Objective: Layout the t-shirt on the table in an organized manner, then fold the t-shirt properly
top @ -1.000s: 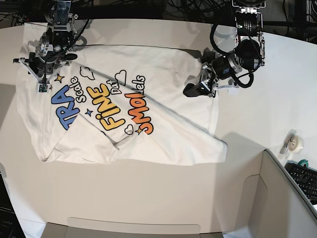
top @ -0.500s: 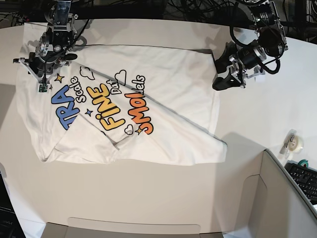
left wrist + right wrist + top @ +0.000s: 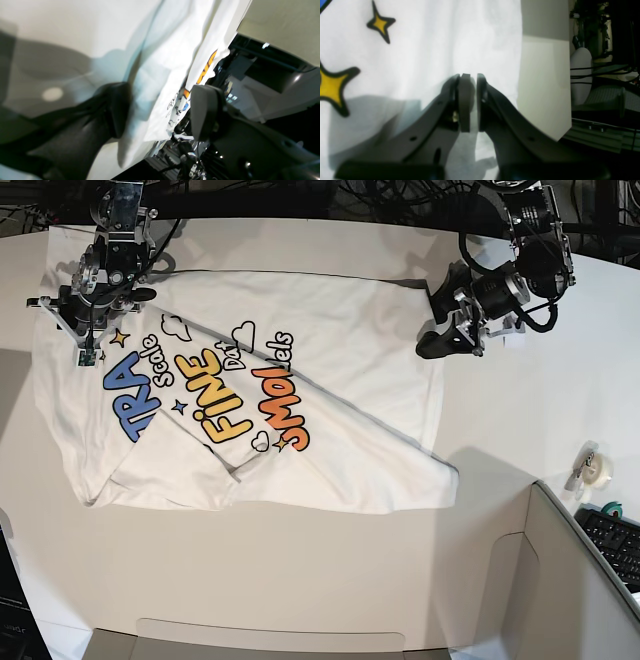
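Note:
The white t-shirt (image 3: 330,370) lies spread on the white table (image 3: 300,580), print side up, with creases and a folded lower left part. My left gripper (image 3: 432,345) is open and empty at the shirt's right edge. In the left wrist view (image 3: 160,112) its two fingers stand wide apart, with the shirt (image 3: 170,55) behind them. My right gripper (image 3: 98,315) hovers above the shirt's upper left part. In the right wrist view (image 3: 473,100) its pads are closed above white cloth (image 3: 432,45) beside a yellow star.
A tape roll (image 3: 597,467) and a keyboard (image 3: 615,540) lie at the right edge. Grey cardboard box walls (image 3: 570,580) stand at the lower right and along the bottom (image 3: 270,640). Cables run along the top edge.
My left gripper rose off the shirt's right part, swung right past the shirt's edge, then came slightly back left. The right arm has not moved, but the shirt's upper right corner has shifted right.

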`<control>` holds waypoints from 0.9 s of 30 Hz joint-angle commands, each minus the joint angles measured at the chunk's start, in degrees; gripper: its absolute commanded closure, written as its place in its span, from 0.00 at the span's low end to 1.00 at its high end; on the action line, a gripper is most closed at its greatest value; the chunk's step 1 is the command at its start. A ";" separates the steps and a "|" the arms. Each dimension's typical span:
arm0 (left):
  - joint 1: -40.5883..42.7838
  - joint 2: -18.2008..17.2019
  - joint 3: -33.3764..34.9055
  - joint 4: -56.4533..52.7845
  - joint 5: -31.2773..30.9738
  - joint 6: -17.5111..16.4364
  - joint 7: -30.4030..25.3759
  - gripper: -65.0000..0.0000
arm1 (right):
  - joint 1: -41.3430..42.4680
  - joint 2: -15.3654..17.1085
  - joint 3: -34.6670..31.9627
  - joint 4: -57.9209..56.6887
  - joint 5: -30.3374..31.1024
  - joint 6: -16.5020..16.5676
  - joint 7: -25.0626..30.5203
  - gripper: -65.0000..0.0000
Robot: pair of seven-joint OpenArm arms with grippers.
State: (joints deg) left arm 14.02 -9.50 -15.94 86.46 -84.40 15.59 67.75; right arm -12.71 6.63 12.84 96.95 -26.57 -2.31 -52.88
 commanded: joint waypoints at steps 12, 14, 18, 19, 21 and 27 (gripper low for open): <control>-0.09 2.86 3.33 4.67 -0.60 1.15 2.63 0.40 | 0.36 -0.35 0.21 0.68 -0.20 -0.02 0.18 0.92; -0.09 3.12 4.21 7.22 -0.60 1.15 2.63 0.40 | 0.45 -0.35 0.21 0.68 -0.20 -0.02 0.18 0.92; 0.26 4.88 4.30 12.14 -0.60 1.15 2.63 0.40 | 0.45 -0.35 0.21 0.68 -0.03 -0.02 0.18 0.92; 0.35 5.23 4.21 12.84 -0.60 1.15 2.54 0.40 | 0.45 -0.35 0.21 0.68 -0.03 -0.02 0.18 0.92; 0.35 5.58 3.94 13.98 -0.60 1.15 2.45 0.40 | 0.45 -0.35 0.21 0.68 -0.03 -0.02 0.18 0.92; 0.35 5.58 3.42 14.69 -0.60 1.15 1.40 0.42 | 0.27 -0.35 0.21 0.68 -0.03 -0.02 0.18 0.92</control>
State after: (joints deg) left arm 14.74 -3.66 -12.19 100.29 -82.94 16.25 67.46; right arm -12.53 5.85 12.88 96.95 -26.83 -2.33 -52.86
